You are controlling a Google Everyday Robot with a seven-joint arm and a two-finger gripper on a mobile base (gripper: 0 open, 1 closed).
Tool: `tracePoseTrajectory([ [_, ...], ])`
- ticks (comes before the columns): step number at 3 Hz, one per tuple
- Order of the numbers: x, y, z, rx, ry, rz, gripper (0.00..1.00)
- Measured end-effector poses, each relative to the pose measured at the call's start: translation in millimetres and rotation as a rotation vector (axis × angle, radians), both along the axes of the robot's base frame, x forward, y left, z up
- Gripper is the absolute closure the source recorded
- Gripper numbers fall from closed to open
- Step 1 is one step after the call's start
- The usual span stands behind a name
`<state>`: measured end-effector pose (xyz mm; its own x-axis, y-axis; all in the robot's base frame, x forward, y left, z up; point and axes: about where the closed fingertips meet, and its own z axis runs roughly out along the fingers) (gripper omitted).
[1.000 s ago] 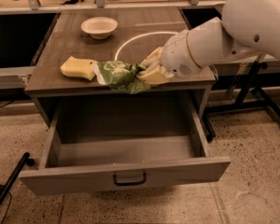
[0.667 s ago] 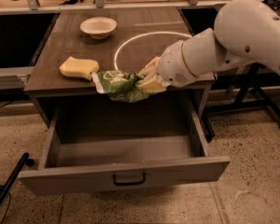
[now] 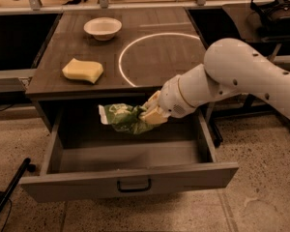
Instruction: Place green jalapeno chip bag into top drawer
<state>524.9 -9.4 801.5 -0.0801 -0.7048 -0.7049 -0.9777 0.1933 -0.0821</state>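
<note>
The green jalapeno chip bag [image 3: 123, 118] is a wrinkled shiny green foil bag with a whitish left edge. My gripper [image 3: 151, 112] is shut on its right end and holds it in the air above the inside of the open top drawer [image 3: 130, 180], just in front of the tabletop's edge. The drawer is pulled far out; its flat front panel carries a small dark pull handle [image 3: 134, 186]. The white arm [image 3: 232, 81] reaches in from the right.
On the dark wooden tabletop [image 3: 154, 57] lie a yellow sponge [image 3: 82, 70] at the left and a white bowl [image 3: 102, 28] at the back. A white ring is marked on the top. A black pole [image 3: 9, 190] leans at the lower left.
The gripper has carried the bag off the tabletop, forward and down, to a spot over the open drawer. The sponge and bowl have not moved.
</note>
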Motion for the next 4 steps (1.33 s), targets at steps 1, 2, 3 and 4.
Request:
tracePoseTrajectory([
  [1,-2.5,-2.6,-37.6,-0.059,0.060,-0.041,1.00],
  [2,1.0,-7.4,-67.9,-0.093,0.098,-0.093,0.82],
  [3,7.6,-13.1,-90.4,-0.112,0.121,-0.138,0.58],
  [4,12.4,-20.7,-99.5,-0.124,0.126,-0.174,0.34],
])
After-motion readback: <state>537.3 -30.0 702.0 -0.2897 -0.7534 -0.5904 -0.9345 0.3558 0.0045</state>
